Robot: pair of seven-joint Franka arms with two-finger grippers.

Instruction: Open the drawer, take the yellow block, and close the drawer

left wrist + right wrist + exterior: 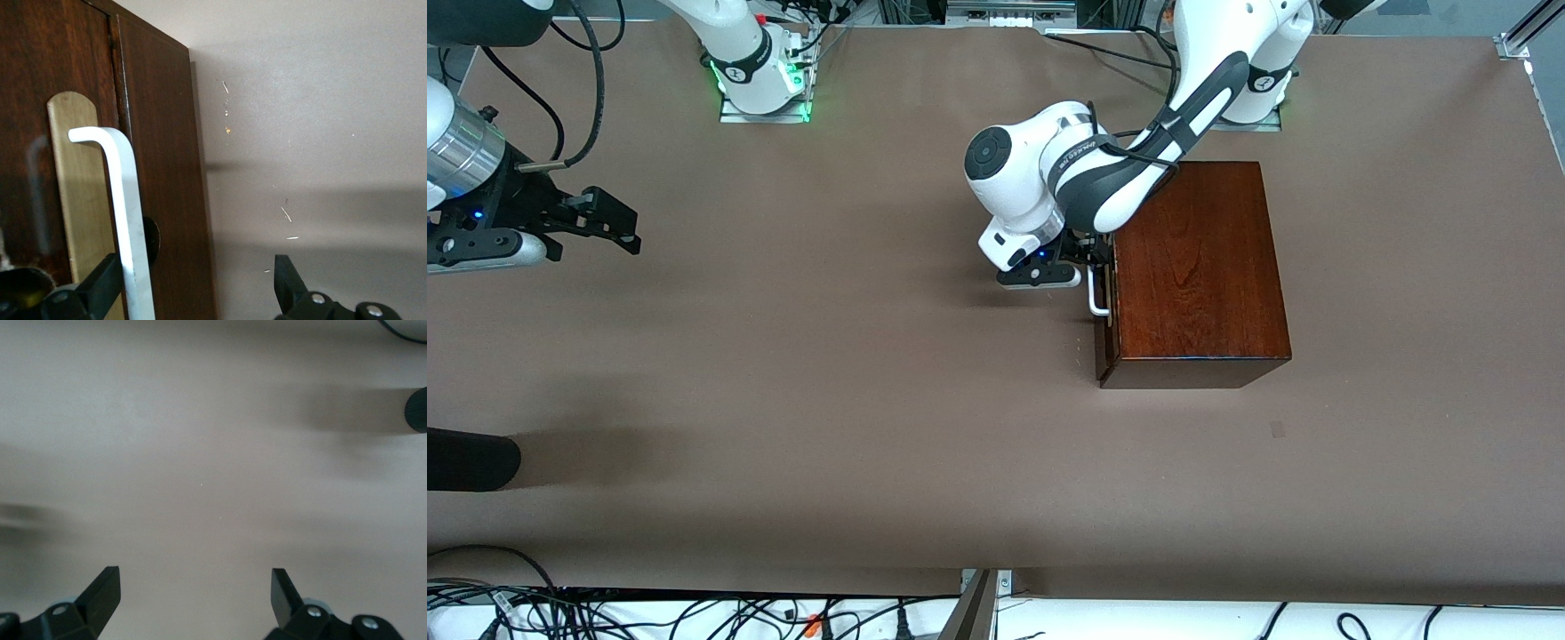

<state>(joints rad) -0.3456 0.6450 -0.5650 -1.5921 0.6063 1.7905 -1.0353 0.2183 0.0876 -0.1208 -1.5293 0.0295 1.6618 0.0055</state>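
The dark reddish-brown wooden box [1196, 267] stands toward the left arm's end of the table. Its drawer [1106, 351] faces the right arm's end and looks pushed in or nearly so. The drawer's white bar handle [1096, 300] shows close up in the left wrist view [123, 213], in front of a brass plate. My left gripper [1089, 262] is open at the drawer front, with the handle between its fingers [100, 287] and no grip on it. My right gripper [627, 227] is open and empty over bare table, and the right arm waits. The yellow block is out of view.
A black rounded object [471, 458] lies at the table's edge near the right arm's end and also shows in the right wrist view [417, 410]. Cables [605, 613] run along the table edge nearest the front camera.
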